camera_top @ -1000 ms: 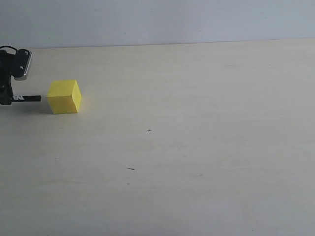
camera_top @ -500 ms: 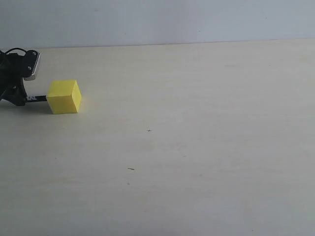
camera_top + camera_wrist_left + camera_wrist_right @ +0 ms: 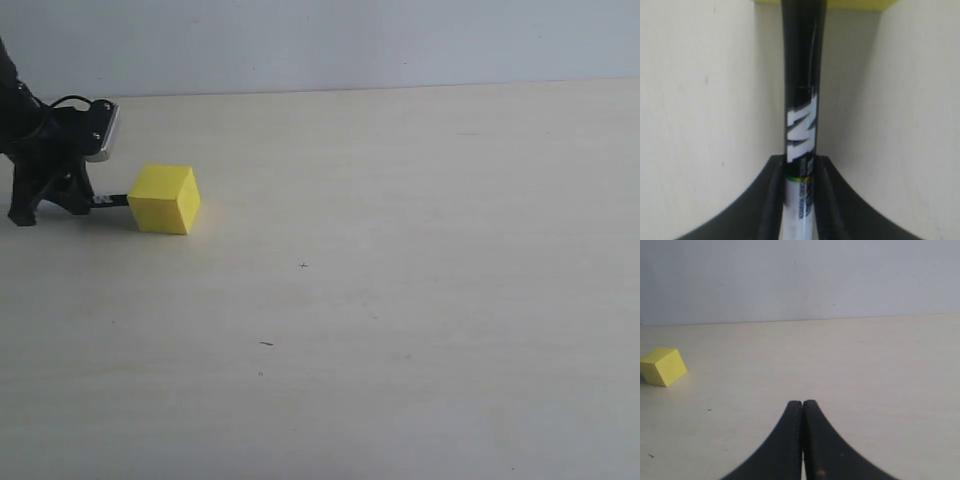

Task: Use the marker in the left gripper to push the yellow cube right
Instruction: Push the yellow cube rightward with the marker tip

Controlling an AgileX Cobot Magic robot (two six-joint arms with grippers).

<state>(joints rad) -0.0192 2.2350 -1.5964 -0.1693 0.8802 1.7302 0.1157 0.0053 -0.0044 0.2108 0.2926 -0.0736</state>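
The yellow cube [image 3: 165, 199] rests on the pale table at the far left of the exterior view. Just left of it, my left gripper [image 3: 88, 200] is shut on the marker [image 3: 112, 200], whose black cap points right and touches the cube's left face. The left wrist view shows the marker [image 3: 801, 125] clamped between the black jaws, its cap reaching the cube [image 3: 860, 4] at the frame edge. My right gripper [image 3: 802, 405] is shut and empty; it is out of the exterior view. From the right wrist view the cube [image 3: 662, 366] lies far off to one side.
The table [image 3: 400, 300] is a broad, pale wooden surface with a few tiny dark specks [image 3: 266, 343]. A plain grey wall [image 3: 350, 40] rises behind its far edge.
My left gripper has travelled right with the marker. The cap met the cube and pushed it a short way to the right, turning it slightly.
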